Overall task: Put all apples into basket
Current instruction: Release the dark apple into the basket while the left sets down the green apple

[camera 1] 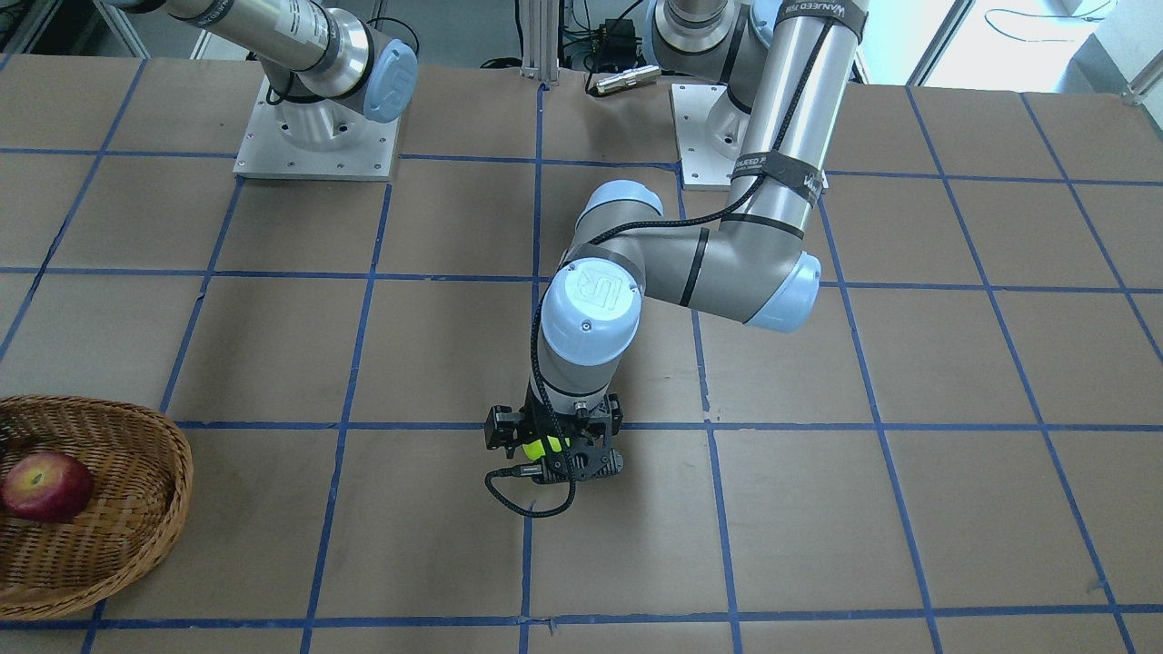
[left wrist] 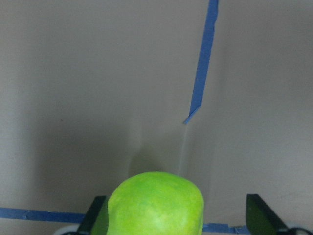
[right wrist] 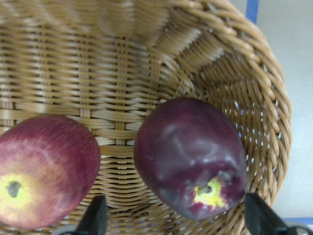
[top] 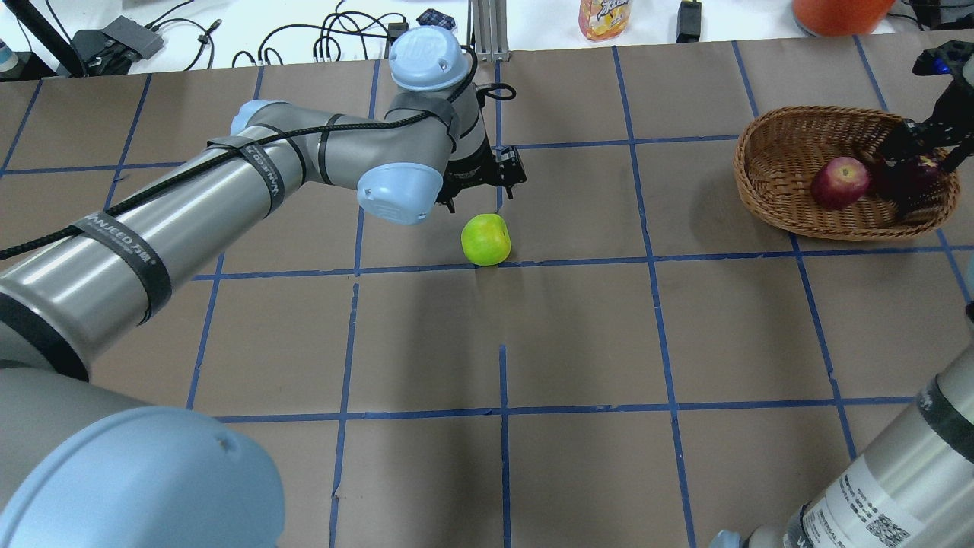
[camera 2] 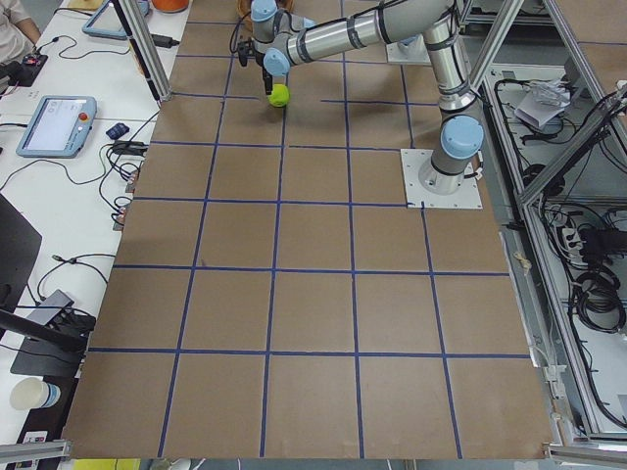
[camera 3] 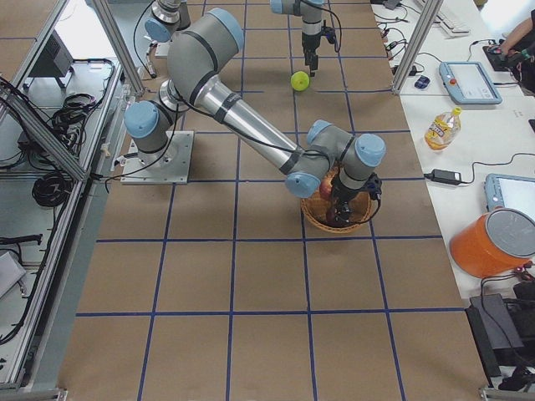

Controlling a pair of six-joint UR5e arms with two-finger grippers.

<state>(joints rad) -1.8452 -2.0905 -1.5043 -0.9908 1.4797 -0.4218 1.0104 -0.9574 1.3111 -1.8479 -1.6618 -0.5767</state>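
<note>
The yellow-green apple (top: 485, 239) lies on the brown table near its middle. My left gripper (camera 1: 554, 451) is down over it and open; in the left wrist view the apple (left wrist: 154, 203) sits between the fingers (left wrist: 95, 218), nearer the left one. The wicker basket (top: 768, 141) stands at the far right and holds the red apple (top: 839, 183) and the dark maroon apple (right wrist: 190, 156). My right gripper (top: 922, 156) is inside the basket, open, its fingers (right wrist: 259, 218) on either side of the maroon apple, which rests on the weave beside the red one (right wrist: 44, 171).
Both arm base plates (camera 1: 313, 136) are bolted at the robot's side of the table. A juice bottle (top: 601, 17) and an orange bucket (top: 837, 11) stand past the far edge. Blue tape lines grid the table.
</note>
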